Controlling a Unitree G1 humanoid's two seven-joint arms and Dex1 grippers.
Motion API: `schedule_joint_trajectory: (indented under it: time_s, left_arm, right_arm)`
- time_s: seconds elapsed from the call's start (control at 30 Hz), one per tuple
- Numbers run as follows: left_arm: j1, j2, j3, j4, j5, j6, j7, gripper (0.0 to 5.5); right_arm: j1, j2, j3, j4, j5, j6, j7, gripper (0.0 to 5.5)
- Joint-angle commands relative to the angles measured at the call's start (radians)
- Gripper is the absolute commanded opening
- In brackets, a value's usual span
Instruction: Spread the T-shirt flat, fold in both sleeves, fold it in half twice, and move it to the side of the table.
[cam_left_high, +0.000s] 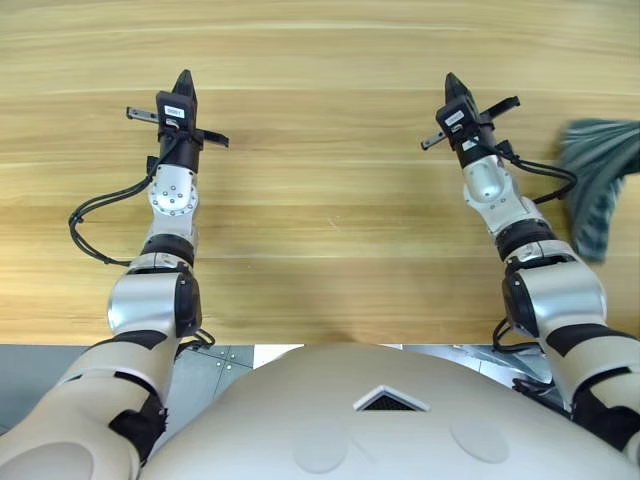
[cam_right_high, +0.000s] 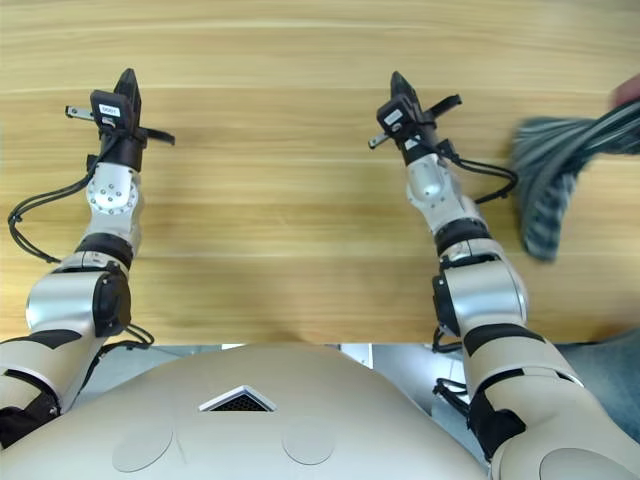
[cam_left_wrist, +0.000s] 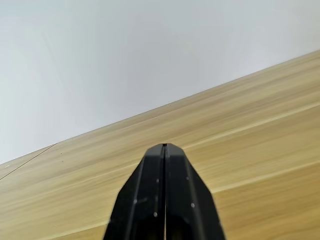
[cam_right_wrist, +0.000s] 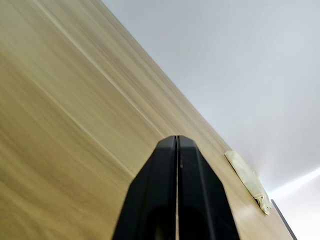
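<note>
T-shirt (cam_right_high: 545, 190): dark, striped, hanging from a person's hand over the far right of the desk (cam_left_high: 320, 200). It runs off the picture's right edge and is blurred. It is just right of the right forearm, apart from both hands.

Right hand (cam_left_high: 450, 80): out over the desk, pointing away from the robot. The fingers (cam_right_wrist: 170, 190) are pressed together along their whole length, with nothing between them.

Left hand (cam_left_high: 183, 78): well to the left, at about the same reach. Its fingers (cam_left_wrist: 150, 200) likewise meet at a thin seam and hold nothing.

Pale scrap (cam_right_wrist: 247, 180): lies flat near the desk's far edge.
</note>
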Motion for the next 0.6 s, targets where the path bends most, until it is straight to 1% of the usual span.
schedule_joint_trajectory:
  time_s: [0.03,0.6]
  left_arm:
    - [-0.018,0.006,-0.001,0.008,0.001,0.005,0.006,0.00]
    - [-0.019,0.003,-0.002,0.013,0.000,0.008,0.004,0.00]
  right_arm:
    - [-0.021,-0.009,0.005,0.007,-0.003,0.014,-0.019,0.02]
    - [-0.025,-0.019,-0.009,0.021,0.013,0.041,-0.014,0.02]
